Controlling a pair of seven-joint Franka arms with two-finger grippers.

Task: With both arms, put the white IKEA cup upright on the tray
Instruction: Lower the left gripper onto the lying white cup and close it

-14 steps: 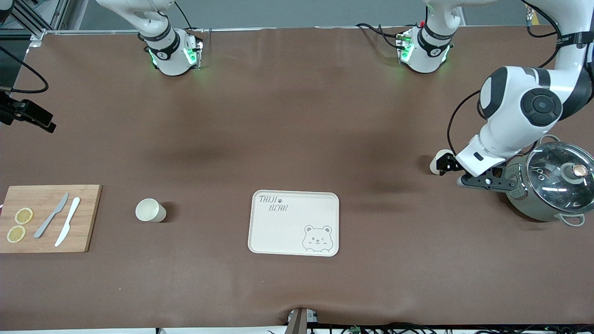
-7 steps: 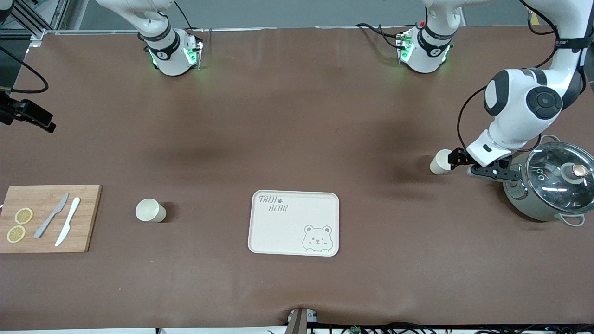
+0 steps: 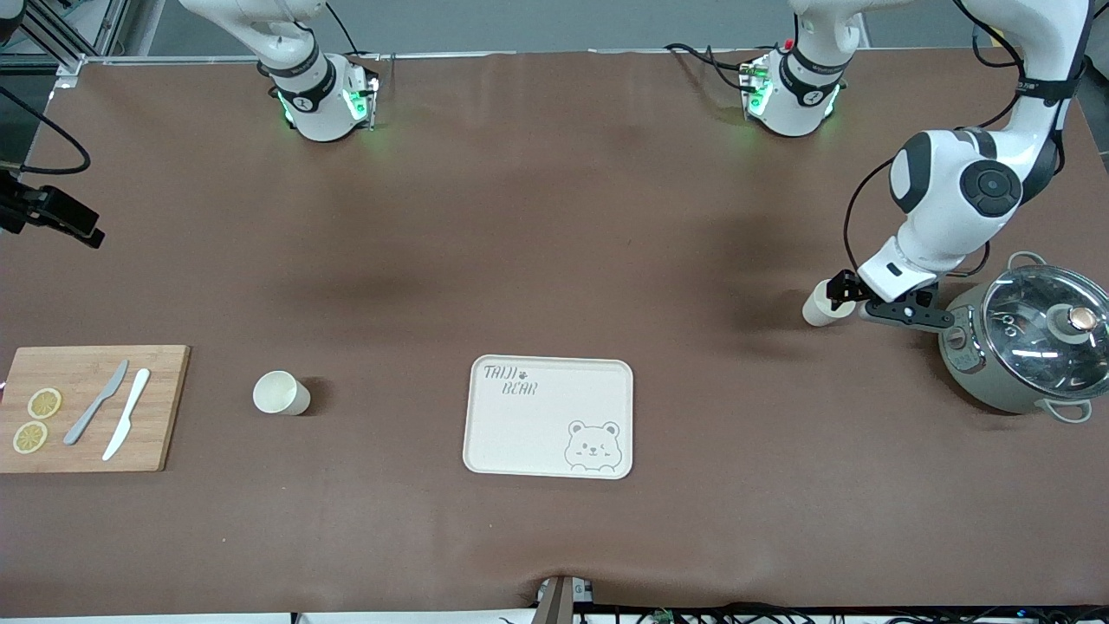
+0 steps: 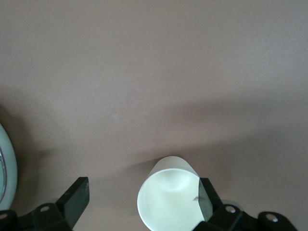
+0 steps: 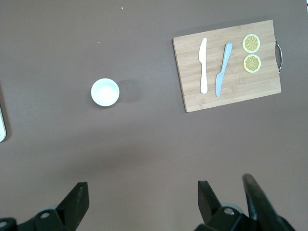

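Our left gripper [image 4: 139, 199] has its jaws spread wide above a white cup [image 4: 168, 195] that stands upright on the surface, mouth toward the wrist camera, one finger over the rim and the other well off it. In the front view this cup [image 3: 818, 305] sits toward the left arm's end, just beside the grey pot [image 3: 1022, 338] with the glass lid, and farther from the front camera than the tray [image 3: 549, 416].

Our right gripper [image 5: 139, 202] waits high over the surface with its jaws apart and nothing between them; it shows at the left edge of the front view.

We judge the main risk to be the off-centre approach: closing like this lower down could push the cup sideways or tip it over. The pot stands close to the wrist, so a careless lift might clip it.

We count two white cups, the second [image 3: 280, 393] standing upright between the tray and the cutting board [image 3: 165, 407]. There is one tray, bare, one pot, one board, two knives [image 3: 95, 403] and two lemon slices [image 3: 44, 403].
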